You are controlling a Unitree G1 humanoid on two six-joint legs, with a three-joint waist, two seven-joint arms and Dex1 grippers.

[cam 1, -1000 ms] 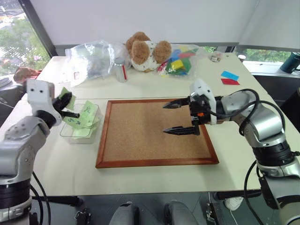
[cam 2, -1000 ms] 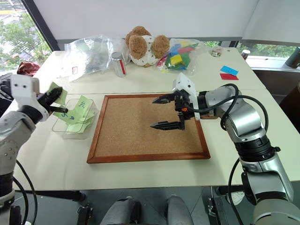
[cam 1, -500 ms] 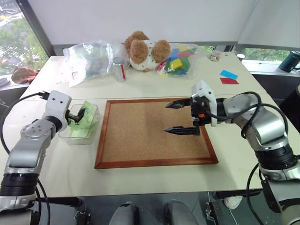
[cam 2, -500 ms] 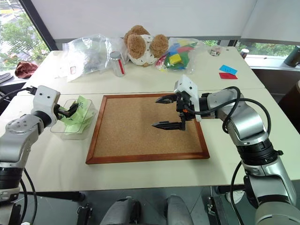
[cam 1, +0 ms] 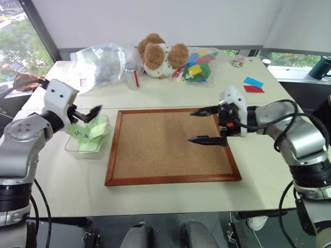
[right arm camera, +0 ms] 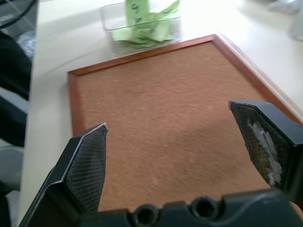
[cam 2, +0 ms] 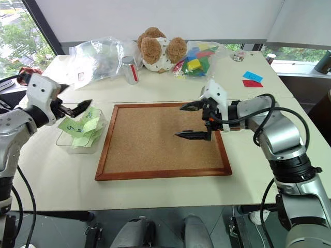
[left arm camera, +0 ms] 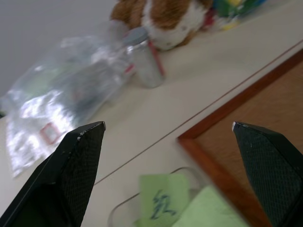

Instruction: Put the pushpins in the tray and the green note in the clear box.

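The clear box (cam 1: 72, 146) stands left of the corkboard and holds several pale green notes (cam 1: 89, 133); I cannot tell which one carries the X scribble. My left gripper (cam 1: 87, 116) hovers just above the box, open and empty. In the left wrist view its fingers (left arm camera: 71, 170) spread wide over a green note (left arm camera: 158, 198) lying in the box. My right gripper (cam 1: 191, 125) hangs open over the right part of the corkboard (cam 1: 155, 150), nothing between its fingers (right arm camera: 87, 165). The pushpins and the tray are out of view.
Along the table's far edge lie a clear plastic bag (cam 1: 98, 64), a small jar (cam 1: 133, 77), a teddy bear (cam 1: 158, 54) and a bag of coloured blocks (cam 1: 196, 64). A blue and a red note (cam 1: 253, 85) lie at the far right.
My left gripper held a green note above the box, dipped into the box, opened, and has risen out empty. The right gripper shifted slightly to the right.
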